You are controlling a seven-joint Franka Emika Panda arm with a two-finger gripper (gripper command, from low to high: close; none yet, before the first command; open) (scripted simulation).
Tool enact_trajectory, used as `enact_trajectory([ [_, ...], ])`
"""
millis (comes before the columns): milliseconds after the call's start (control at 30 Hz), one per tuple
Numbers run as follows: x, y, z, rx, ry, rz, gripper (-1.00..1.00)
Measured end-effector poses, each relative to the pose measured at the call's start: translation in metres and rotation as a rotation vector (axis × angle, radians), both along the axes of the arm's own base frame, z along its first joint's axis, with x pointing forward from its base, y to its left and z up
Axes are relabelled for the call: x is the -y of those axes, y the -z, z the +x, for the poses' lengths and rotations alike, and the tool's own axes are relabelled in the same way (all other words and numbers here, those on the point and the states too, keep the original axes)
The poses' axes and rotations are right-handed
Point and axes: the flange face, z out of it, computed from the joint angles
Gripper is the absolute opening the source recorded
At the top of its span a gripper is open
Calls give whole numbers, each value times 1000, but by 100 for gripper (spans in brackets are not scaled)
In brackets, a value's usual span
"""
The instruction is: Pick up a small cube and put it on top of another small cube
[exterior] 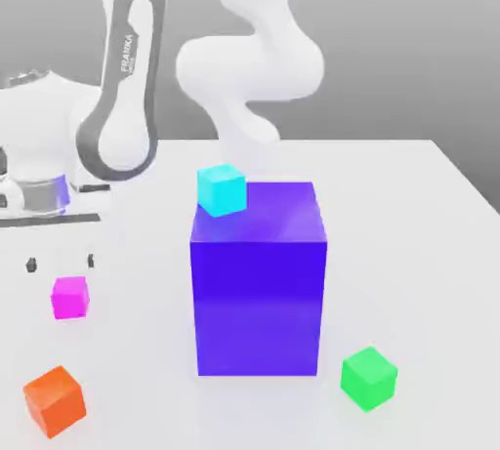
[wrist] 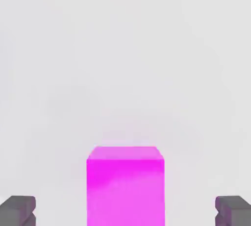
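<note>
Sitting btwn wide-apart fingers (wrist: 19, 210), untouched: small cube (wrist: 125, 186), on table (wrist: 122, 48).

We see a smooth white table (exterior: 430, 272) spreading under soft, even light, its far edge meeting a plain grey backdrop (exterior: 410, 38), with faint glossy reflections on its surface.

The small cube (exterior: 69, 297) sits on the table (exterior: 430, 243), toward the exterior view's left of the big block (exterior: 258, 292), another cube (exterior: 55, 401) in front of it
</note>
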Motion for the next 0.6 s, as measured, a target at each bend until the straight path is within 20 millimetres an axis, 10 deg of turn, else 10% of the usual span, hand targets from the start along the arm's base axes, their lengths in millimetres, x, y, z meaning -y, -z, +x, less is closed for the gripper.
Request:
enact_trajectory([
  [333, -1, 51, -1, -4, -2, 3, 0],
  [367, -3, 57, -2, -4, -1, 8, -100],
  [600, -3, 58, -2, -4, 0, 11, -100],
])
